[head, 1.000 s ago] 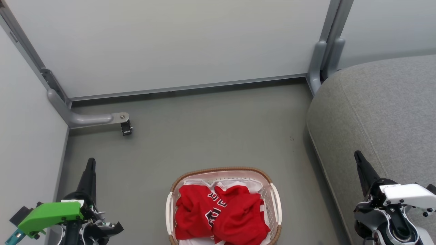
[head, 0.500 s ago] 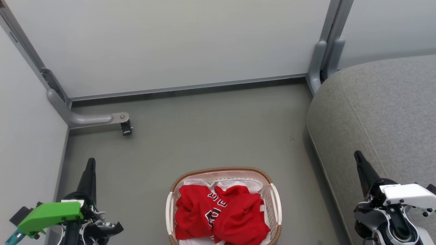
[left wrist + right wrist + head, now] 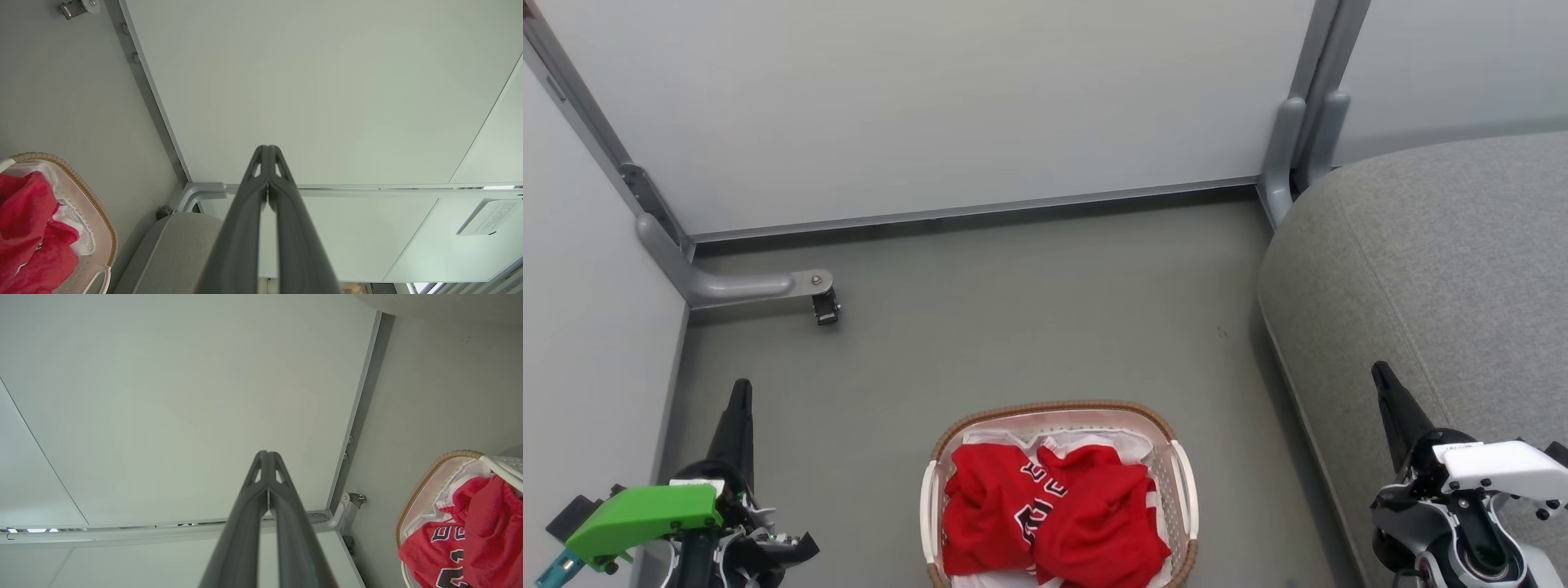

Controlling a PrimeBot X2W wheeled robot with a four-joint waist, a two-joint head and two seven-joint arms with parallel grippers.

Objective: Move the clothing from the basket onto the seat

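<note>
Looks like a staged test bay in a lab/office bldg, dressed up as a home corner. Walled by plain pale-grey partition panels (image 3: 980,106) in grey metal frames, w/ a splayed grey metal foot (image 3: 735,286) ending in a small black caster (image 3: 826,309): movable screens, not room walls. Underfoot, smooth bare grey floor (image 3: 1029,310). On one panel, small white printed notice (image 3: 486,216), text too small to read. Home props: large light-grey fabric sofa cushion (image 3: 1445,269) close to the panels; nearby on the floor, small oval white perforated plastic laundry basket w/ brown woven rim (image 3: 1058,406), holding bright red sports jerseys (image 3: 1094,514) w/ black-and-white lettering.
</note>
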